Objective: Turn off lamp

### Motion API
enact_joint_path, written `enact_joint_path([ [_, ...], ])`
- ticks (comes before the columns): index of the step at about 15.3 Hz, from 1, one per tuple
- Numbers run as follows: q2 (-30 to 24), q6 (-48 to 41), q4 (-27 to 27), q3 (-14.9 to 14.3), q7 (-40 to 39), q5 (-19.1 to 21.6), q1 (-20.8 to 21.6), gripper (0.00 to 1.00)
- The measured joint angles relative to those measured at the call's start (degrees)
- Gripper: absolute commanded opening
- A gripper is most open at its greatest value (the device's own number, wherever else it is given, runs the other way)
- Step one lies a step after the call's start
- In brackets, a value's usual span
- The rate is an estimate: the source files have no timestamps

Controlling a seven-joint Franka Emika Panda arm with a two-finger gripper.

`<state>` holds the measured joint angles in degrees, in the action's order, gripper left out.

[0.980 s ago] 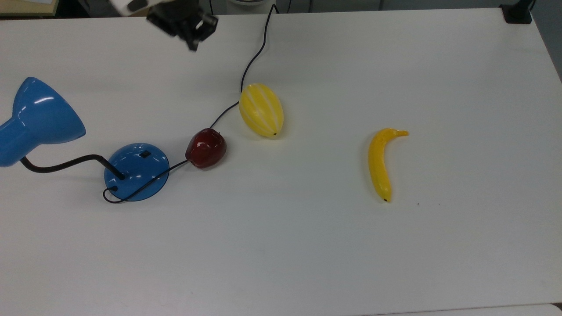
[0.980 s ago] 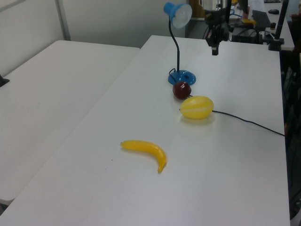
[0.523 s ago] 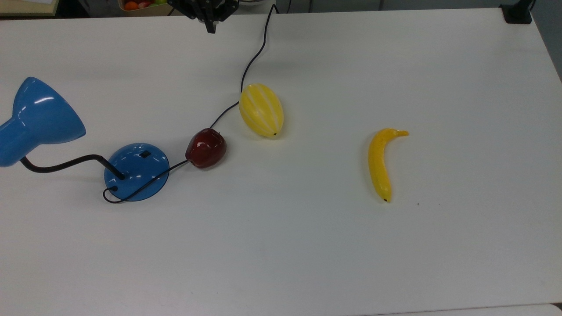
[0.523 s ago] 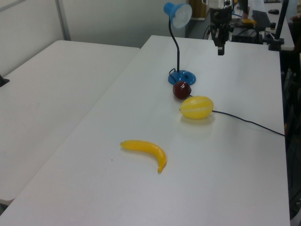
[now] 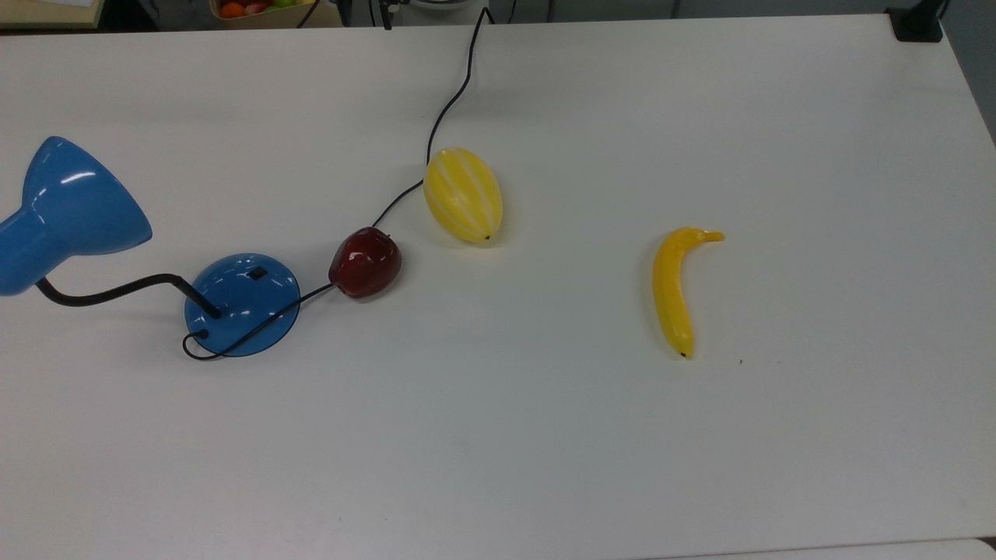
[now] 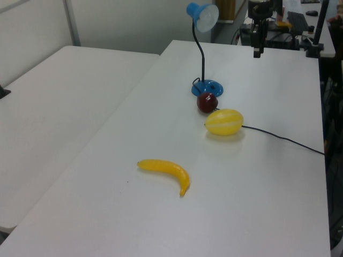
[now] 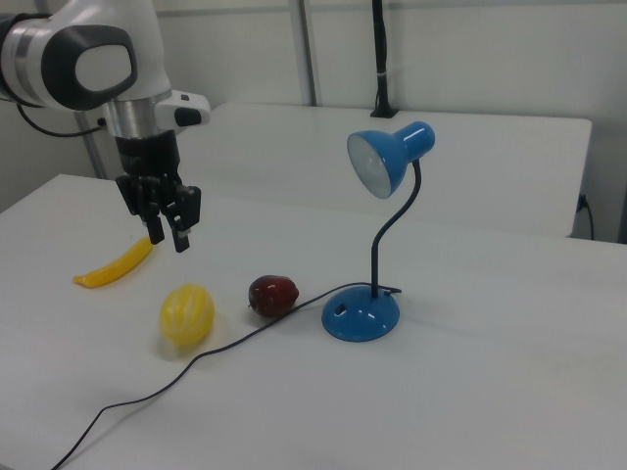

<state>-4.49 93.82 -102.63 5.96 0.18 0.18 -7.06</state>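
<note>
The lamp has a glossy blue cone shade (image 5: 74,198), a black bendy neck and a round blue base (image 5: 241,303) with a small black switch (image 5: 257,273). It stands at the top view's left. The lamp base (image 7: 361,315) sits at the right view's centre, and the lamp (image 6: 206,87) stands far back in the left view. Its thin black cord (image 5: 447,109) runs to the table's far edge. My gripper (image 7: 168,240) hangs partly open and holds nothing. It is above the table and well to the right view's left of the lamp. In the left view the gripper (image 6: 258,52) is right of the shade.
A dark red apple (image 5: 365,262) lies on the cord beside the base. A yellow striped melon (image 5: 464,194) sits just beyond it, and a banana (image 5: 675,289) lies toward the top view's right. A second white table (image 6: 59,101) stands at the left view's left.
The gripper has drawn away from the lamp, sliding up and out past the top view's upper edge. In the left view it moved right and a little higher. Nothing on the table shifted.
</note>
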Motion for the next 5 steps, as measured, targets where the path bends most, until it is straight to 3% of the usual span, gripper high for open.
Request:
enact_joint_path([
  [5,-0.16,-2.33,0.13,-0.45,0.0,0.0,-0.34,1.0],
])
